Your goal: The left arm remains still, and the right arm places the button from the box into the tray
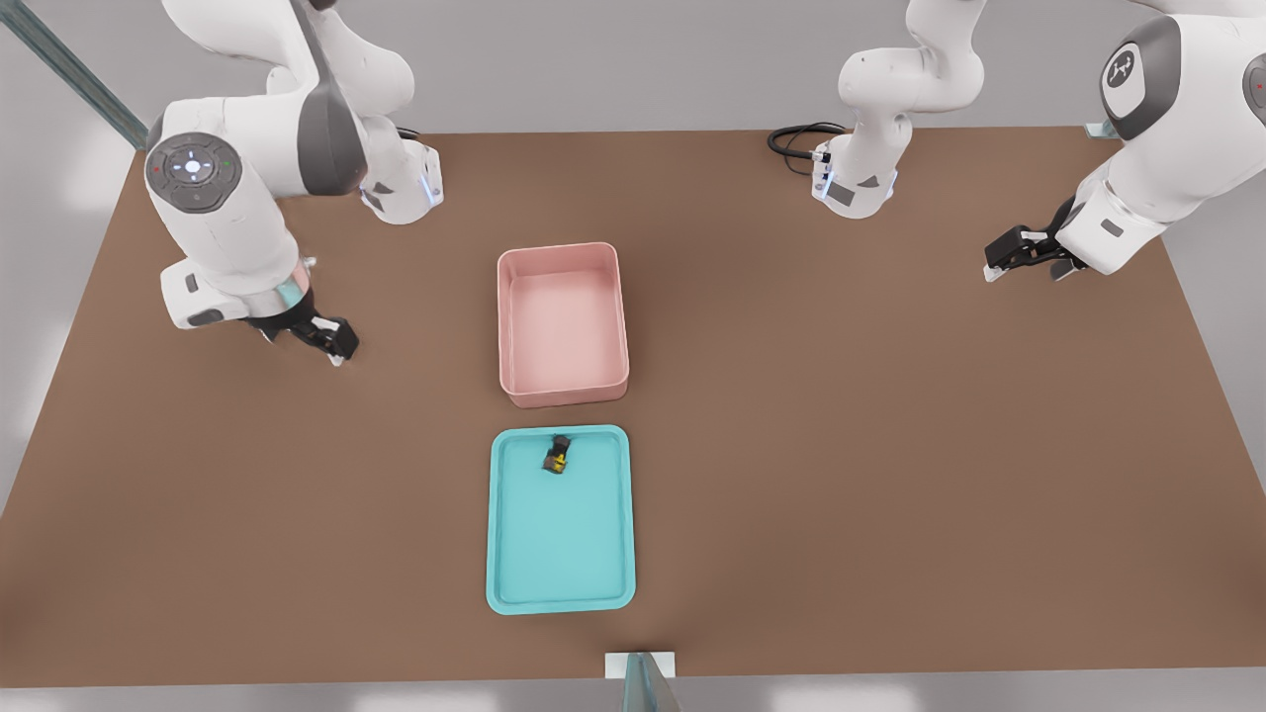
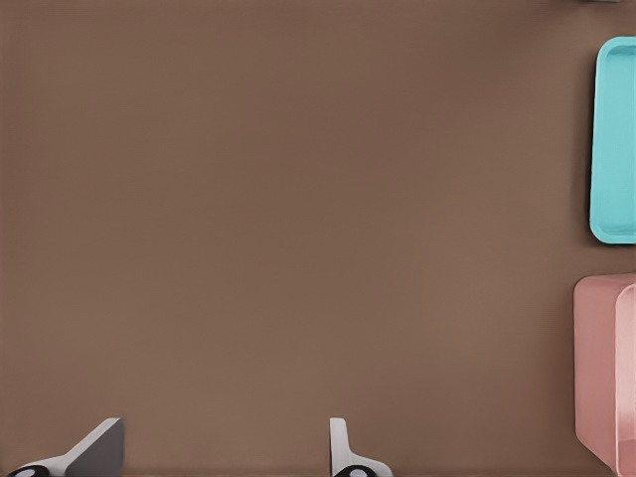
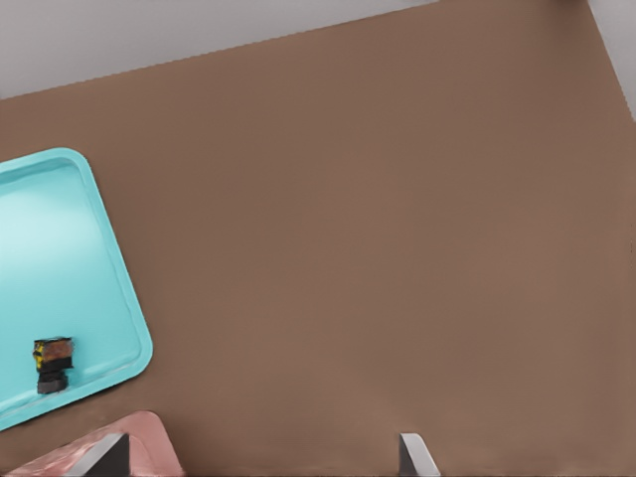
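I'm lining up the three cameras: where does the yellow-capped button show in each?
Front view: button lies in the tray, at its end nearest the box; gripper is off to the front view's left.
Right wrist view: button by the tray's corner.
Left wrist view: not visible.
Shared landmark: the tray.

On my feed the brown bench (image 1: 890,475) fills nearly the whole front view, its top plain and matte. At its far edge I see a black cable (image 1: 797,138) lying in a loop. A pale bracket (image 1: 640,665) sits at the middle of the near edge. A greenish metal strut (image 1: 71,71) slants across the front view's upper left corner, against a grey backdrop.
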Robot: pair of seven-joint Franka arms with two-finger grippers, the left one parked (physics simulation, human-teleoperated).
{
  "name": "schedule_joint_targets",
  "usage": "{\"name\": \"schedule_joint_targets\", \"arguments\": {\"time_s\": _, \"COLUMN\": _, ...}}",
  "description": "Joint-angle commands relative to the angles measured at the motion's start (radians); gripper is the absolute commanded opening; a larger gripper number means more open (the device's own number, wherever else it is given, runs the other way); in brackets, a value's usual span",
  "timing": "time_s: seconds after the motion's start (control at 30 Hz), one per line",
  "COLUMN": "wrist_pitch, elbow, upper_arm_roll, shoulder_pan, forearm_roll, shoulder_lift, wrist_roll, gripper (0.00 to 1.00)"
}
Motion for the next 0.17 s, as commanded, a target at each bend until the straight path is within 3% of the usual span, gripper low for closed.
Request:
{"name": "schedule_joint_targets", "arguments": {"time_s": 0.0, "wrist_pitch": -0.168, "elbow": -0.028, "upper_arm_roll": -0.027, "shoulder_pan": 0.009, "forearm_roll": 0.047, "shoulder_lift": -0.018, "wrist_roll": -0.701, "gripper": 1.00}}
{"name": "schedule_joint_targets", "arguments": {"time_s": 0.13, "wrist_pitch": -0.170, "elbow": -0.029, "upper_arm_roll": -0.029, "shoulder_pan": 0.011, "forearm_roll": 0.047, "shoulder_lift": -0.018, "wrist_roll": -0.701, "gripper": 1.00}}
